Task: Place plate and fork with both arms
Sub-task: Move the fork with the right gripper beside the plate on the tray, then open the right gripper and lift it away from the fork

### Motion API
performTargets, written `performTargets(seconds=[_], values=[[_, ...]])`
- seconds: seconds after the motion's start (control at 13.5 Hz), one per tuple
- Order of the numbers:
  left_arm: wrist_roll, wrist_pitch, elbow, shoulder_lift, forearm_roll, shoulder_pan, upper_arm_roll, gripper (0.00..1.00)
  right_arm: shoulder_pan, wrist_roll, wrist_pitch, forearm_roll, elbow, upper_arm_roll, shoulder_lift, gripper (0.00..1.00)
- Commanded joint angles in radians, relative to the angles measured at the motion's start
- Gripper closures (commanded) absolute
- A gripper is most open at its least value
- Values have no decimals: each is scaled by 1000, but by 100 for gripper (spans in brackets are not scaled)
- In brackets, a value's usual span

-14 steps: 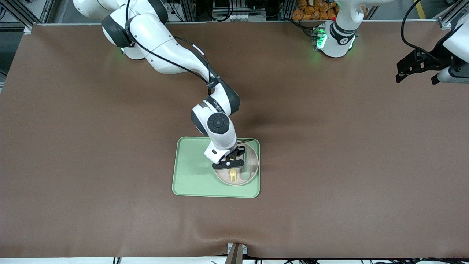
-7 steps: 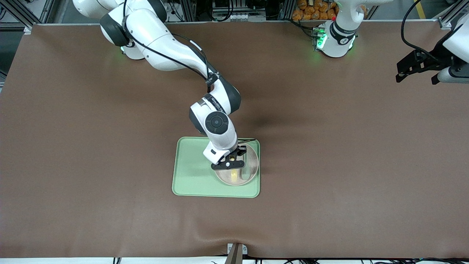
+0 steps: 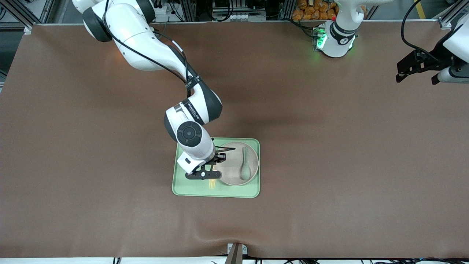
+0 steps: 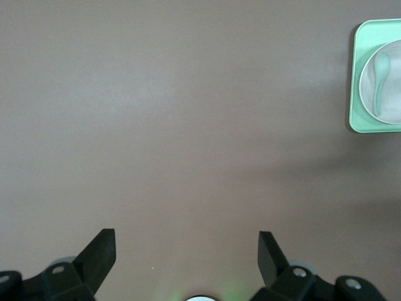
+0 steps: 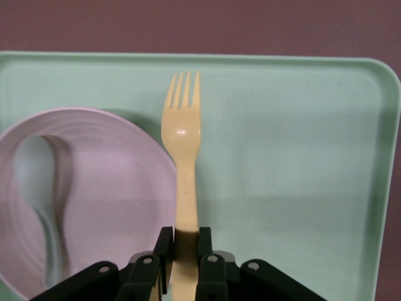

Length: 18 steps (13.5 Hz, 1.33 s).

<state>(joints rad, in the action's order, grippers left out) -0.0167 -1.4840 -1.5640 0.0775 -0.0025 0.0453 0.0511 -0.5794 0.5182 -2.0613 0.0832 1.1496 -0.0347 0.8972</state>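
Note:
The pale yellow fork (image 5: 182, 135) is clamped by its handle in my right gripper (image 5: 183, 241), which is shut on it. From the front, the right gripper (image 3: 205, 174) hangs over the green tray (image 3: 187, 187), and the fork's tines (image 3: 212, 184) point toward the camera, just beside the plate's rim. The off-white plate (image 3: 231, 172) sits on the tray at the left arm's end with a grey-green spoon (image 3: 244, 167) in it. My left gripper (image 3: 417, 66) waits open over bare table at the left arm's end, its fingers wide apart in its wrist view (image 4: 187, 241).
A brown mat (image 3: 329, 146) covers the whole table. The tray (image 4: 354, 75), plate (image 4: 393, 103) and spoon (image 4: 380, 75) show small at the edge of the left wrist view. The right arm's forearm reaches over the table above the tray.
My right gripper has carried the fork off the plate toward the right arm's end, over bare tray beside the plate. The spoon now shows. The left arm has not moved.

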Motion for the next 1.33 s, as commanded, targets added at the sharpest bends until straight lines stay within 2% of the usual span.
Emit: performTargets(seconds=[0.0, 0.22, 0.3, 0.67, 0.74, 0.81, 0.89, 1.11, 1.26], values=[[0, 11, 10, -4, -7, -5, 3, 0, 26, -42, -37, -3, 139, 9, -76, 100], [0, 11, 10, -4, -7, -5, 3, 0, 35, -88, -190, -5, 338, 9, -161, 100], [0, 11, 10, -4, -7, -5, 3, 0, 38, -90, -229, -3, 375, 9, -170, 100], [0, 11, 9, -5, -7, -5, 1, 0, 52, -86, -260, -2, 384, 10, -158, 100], [0, 11, 9, -5, -7, -5, 1, 0, 55, -86, -264, -2, 387, 10, -155, 93], [0, 11, 7, -5, -7, -5, 1, 0, 58, -86, -264, -2, 389, 9, -152, 72], [0, 11, 9, -7, -7, -5, 1, 0, 56, -86, -264, -2, 387, 10, -152, 43], [0, 11, 9, -7, -7, -7, 1, 0, 56, -92, -255, -2, 383, 10, -152, 0], [0, 11, 9, -8, -7, -16, 3, 0, 58, -95, -255, -2, 371, 10, -159, 0]])
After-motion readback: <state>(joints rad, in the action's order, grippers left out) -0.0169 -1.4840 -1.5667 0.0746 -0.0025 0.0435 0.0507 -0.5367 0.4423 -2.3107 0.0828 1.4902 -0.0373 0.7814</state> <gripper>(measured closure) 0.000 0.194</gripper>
